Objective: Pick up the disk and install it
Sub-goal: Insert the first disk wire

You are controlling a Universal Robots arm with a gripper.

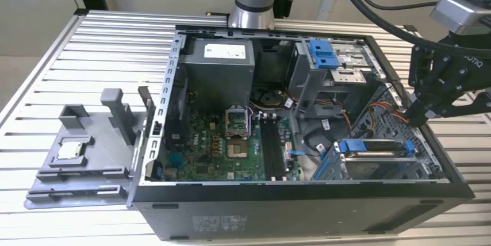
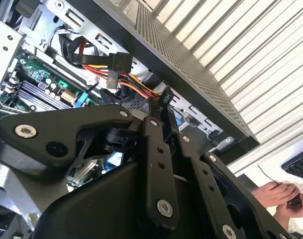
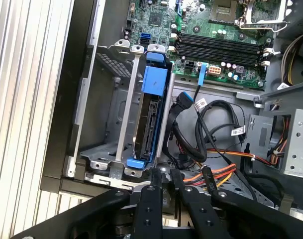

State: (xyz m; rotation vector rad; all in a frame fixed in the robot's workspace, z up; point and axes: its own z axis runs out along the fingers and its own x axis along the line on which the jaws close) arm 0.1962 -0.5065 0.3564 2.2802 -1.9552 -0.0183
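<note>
The disk (image 1: 373, 153), a silver drive framed by a blue bracket, sits in the drive cage at the front right corner of the open computer case (image 1: 307, 191). In the first wrist view the disk (image 3: 149, 124) is seen edge-on between the cage rails, connector side facing out. My gripper (image 1: 418, 119) hangs over the case's right wall, just right of the disk and apart from it. The black fingers (image 3: 152, 185) stand close together with a black cable connector between them, and in the second wrist view the gripper (image 2: 160, 117) points at the bundle of coloured cables.
A grey fixture (image 1: 77, 154) holding a small square chip (image 1: 69, 149) lies on the slatted table at the exterior view's left. Inside the case are the motherboard (image 1: 230, 142), loose cables (image 3: 211, 134) and an upper bay with a blue latch (image 1: 326, 55). A person's hand (image 2: 276, 193) rests beyond the case.
</note>
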